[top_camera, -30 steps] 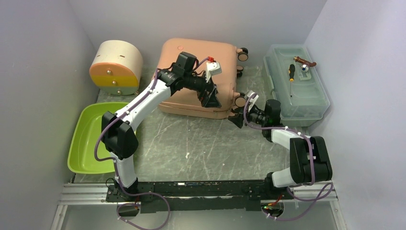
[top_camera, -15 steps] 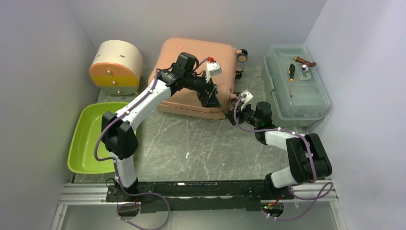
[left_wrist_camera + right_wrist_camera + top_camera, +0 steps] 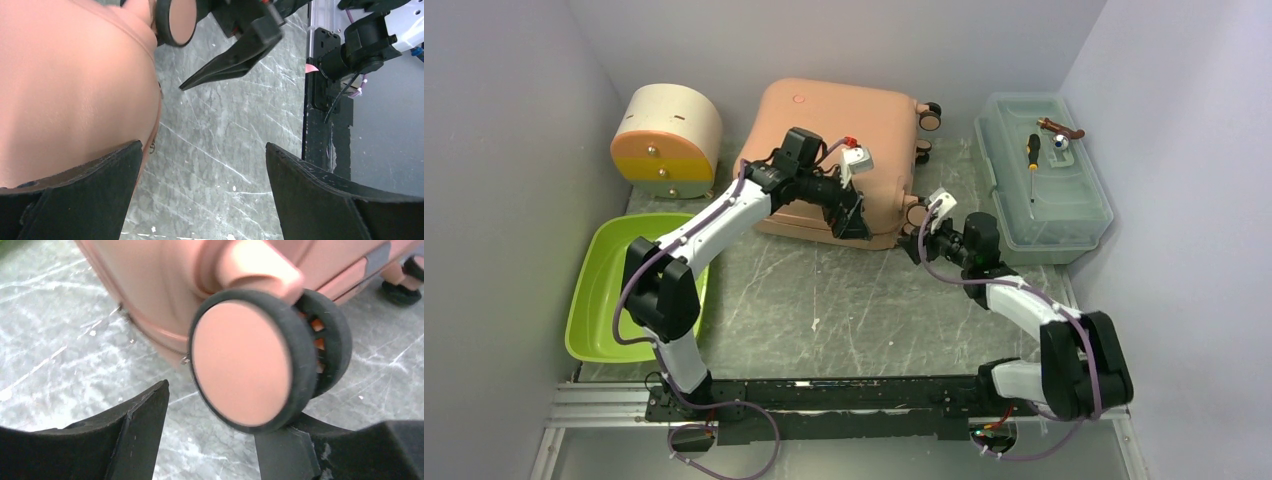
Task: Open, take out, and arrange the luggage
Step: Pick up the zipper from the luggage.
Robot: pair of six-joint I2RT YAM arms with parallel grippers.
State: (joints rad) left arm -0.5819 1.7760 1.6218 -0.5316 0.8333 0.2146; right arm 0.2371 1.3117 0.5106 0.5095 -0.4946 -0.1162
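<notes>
Suitcase [image 3: 824, 130] lies shut. Left gripper [image 3: 854, 222] gapes at its near edge, right gripper [image 3: 914, 243] gapes around a wheel [image 3: 242, 362], probably bracing.

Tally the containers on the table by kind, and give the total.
Suitcase, salmon-pink: 1
Half-round drawer box, cream and orange: 1
Tub, lime green: 1
Toolbox, translucent plastic: 1
Total: 4

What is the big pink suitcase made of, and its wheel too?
The luggage looks like hard plastic: a smooth, softly shiny pink shell with rounded moulded corners. Its wheel seems to have a pink plastic cap inside a dull black tyre, probably rubber.
</notes>
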